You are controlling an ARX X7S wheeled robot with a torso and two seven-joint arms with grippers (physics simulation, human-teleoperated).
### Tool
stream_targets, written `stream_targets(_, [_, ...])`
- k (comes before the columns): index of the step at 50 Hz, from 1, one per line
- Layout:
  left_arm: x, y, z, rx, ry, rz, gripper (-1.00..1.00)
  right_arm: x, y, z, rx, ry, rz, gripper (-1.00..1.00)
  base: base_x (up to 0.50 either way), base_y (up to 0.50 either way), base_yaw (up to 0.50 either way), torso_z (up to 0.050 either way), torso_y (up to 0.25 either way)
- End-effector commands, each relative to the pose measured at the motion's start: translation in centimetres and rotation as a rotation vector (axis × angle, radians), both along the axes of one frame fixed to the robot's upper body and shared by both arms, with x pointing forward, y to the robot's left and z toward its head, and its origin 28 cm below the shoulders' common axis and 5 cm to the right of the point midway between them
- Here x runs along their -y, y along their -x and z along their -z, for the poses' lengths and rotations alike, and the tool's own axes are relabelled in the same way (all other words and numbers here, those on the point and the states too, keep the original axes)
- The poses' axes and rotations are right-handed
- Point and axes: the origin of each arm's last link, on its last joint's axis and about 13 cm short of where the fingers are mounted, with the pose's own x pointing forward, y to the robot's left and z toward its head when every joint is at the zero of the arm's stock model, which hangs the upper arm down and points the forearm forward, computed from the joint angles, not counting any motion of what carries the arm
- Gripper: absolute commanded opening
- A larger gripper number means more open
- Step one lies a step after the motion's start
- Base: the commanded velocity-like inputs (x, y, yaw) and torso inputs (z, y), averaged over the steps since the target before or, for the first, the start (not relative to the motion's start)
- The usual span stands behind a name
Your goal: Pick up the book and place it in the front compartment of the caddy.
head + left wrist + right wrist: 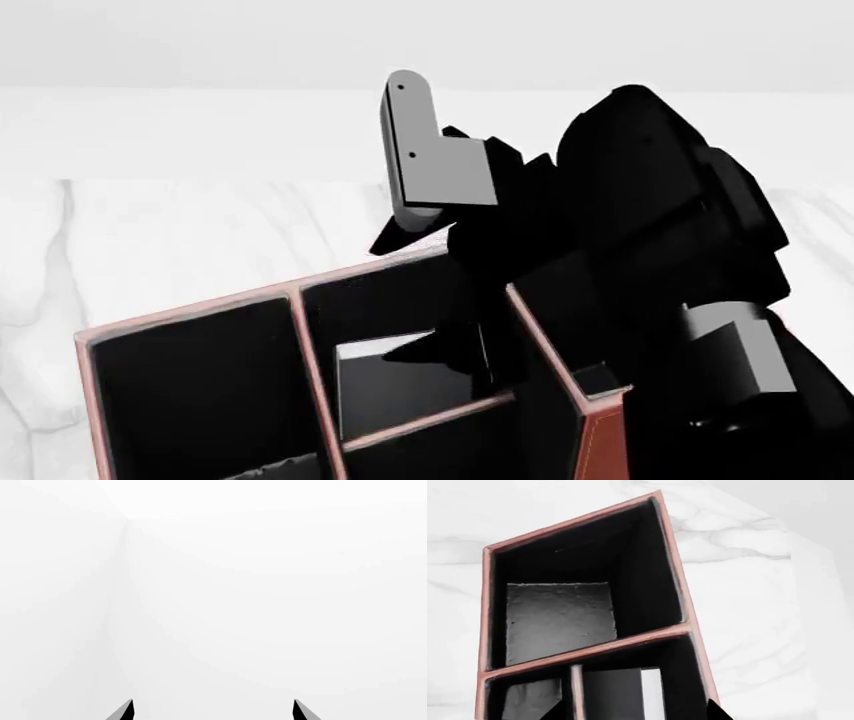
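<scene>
The book [627,695] stands loose in a caddy [675,570] cell under the right tool [635,714], whose fingers are spread clear of it; the left tool [213,711] is also spread. If it lifts out crooked, a fingertip could snag the divider [587,652] or tip the book.

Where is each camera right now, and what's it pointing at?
Head: above, looking down into the caddy; right arm fills its right half.
Left wrist: faces blank white; only left gripper tips show.
Right wrist: over the caddy, looking into its cells; fingertips barely show.
Shared: head and right wrist both see the caddy.
</scene>
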Motion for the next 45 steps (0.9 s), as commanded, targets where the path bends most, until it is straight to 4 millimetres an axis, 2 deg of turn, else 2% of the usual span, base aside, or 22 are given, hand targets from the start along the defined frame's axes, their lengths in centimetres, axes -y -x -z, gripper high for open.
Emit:
stream_targets(1, [0.0,0.0,0.0,-0.001,0.001,0.001,1.00,0.1,0.1,-3.1,0.121,-0.030,0.006,1.00,0.00,0.00,0.00,0.000,0.000])
stream_targets(10, [0.0,0.0,0.1,-0.002,0.003,0.001,1.00,0.5,0.5,-6.8,0.286,-0.120,0.006,1.00,0.00,0.00,0.00,0.000,0.000])
stream_targets(18, [-0.1,0.0,0.2,-0.002,0.005,-0.001,1.00,1.3,1.1,-8.9,0.469,-0.210,0.051,1.00,0.00,0.00,0.00,0.000,0.000])
stream_targets(27, [0.0,0.0,0.2,-0.004,0.006,0.000,1.00,2.2,1.5,-9.6,0.620,-0.255,0.113,1.00,0.00,0.00,0.00,0.000,0.000])
stream_targets(45, [0.1,-0.1,0.6,-0.013,0.012,0.005,1.00,2.0,1.2,-8.1,0.584,-0.286,0.116,1.00,0.00,0.00,0.00,0.000,0.000])
